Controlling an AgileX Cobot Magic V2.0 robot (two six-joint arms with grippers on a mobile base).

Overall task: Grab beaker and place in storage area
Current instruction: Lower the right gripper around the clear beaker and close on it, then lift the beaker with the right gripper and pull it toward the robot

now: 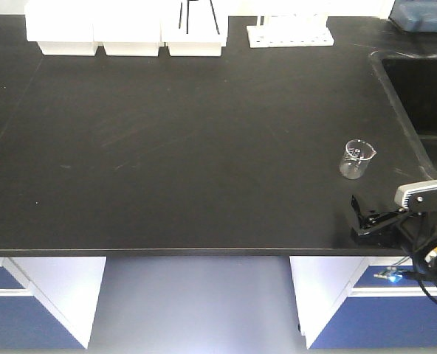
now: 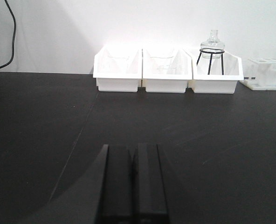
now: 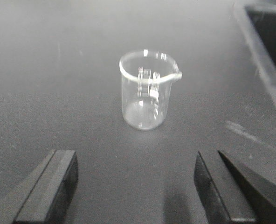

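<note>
A small clear glass beaker (image 1: 356, 158) stands upright on the black benchtop (image 1: 174, 147), near its right side beside the sink. In the right wrist view the beaker (image 3: 147, 91) is empty, spout to the right, just ahead of my right gripper (image 3: 134, 161). That gripper (image 1: 366, 214) is open, its jaws wide apart, low over the bench a little short of the beaker and not touching it. My left gripper (image 2: 133, 149) is shut with nothing between its fingers, hovering well above bare benchtop. The storage area is partly in view.
Three white bins (image 1: 130, 33) line the back edge, one holding a glass flask on a black wire stand (image 2: 211, 49). A white rack (image 1: 288, 33) sits to their right. A sunken black sink (image 1: 425, 96) lies right of the beaker. The bench's front edge (image 1: 167, 249) runs below.
</note>
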